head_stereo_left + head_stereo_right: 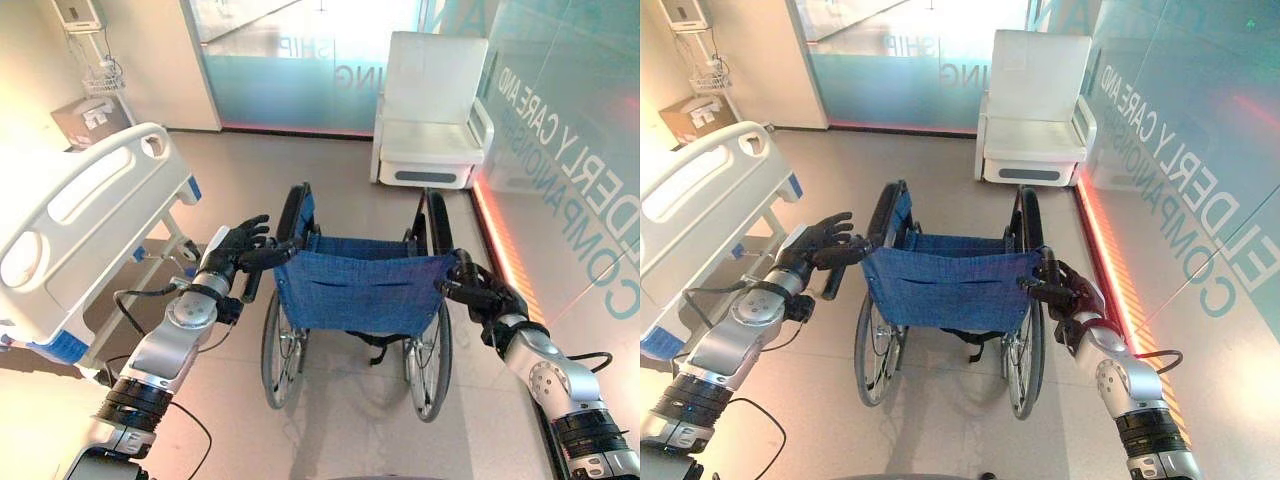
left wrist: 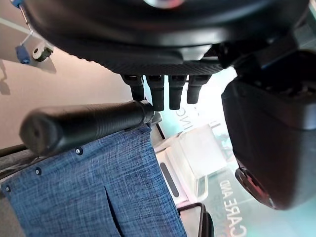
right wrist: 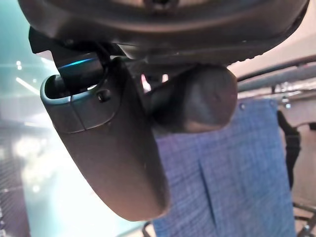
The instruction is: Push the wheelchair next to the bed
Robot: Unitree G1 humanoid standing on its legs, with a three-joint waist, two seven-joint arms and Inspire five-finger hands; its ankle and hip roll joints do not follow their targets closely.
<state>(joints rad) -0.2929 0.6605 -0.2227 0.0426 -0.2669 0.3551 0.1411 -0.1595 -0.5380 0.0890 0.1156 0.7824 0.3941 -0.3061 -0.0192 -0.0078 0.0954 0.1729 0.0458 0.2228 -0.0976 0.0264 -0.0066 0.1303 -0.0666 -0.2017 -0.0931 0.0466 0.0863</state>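
A wheelchair (image 1: 360, 290) with a blue cloth back stands in the middle of the floor, its back turned to me. The white bed (image 1: 80, 210) is to its left, footboard nearest. My left hand (image 1: 238, 245) is open. Its straight fingers (image 2: 163, 91) reach past the black left push handle (image 2: 84, 126) without wrapping it. On the other side, my right hand (image 1: 495, 300) is open at the right push handle (image 3: 197, 101), with the thumb (image 3: 108, 148) lying beside the handle's end.
A white armchair (image 1: 430, 110) stands at the back against a glass partition. A glass wall (image 1: 580, 150) with a glowing floor strip runs along the right. A cardboard box (image 1: 90, 120) sits behind the bed. Open floor lies between wheelchair and bed.
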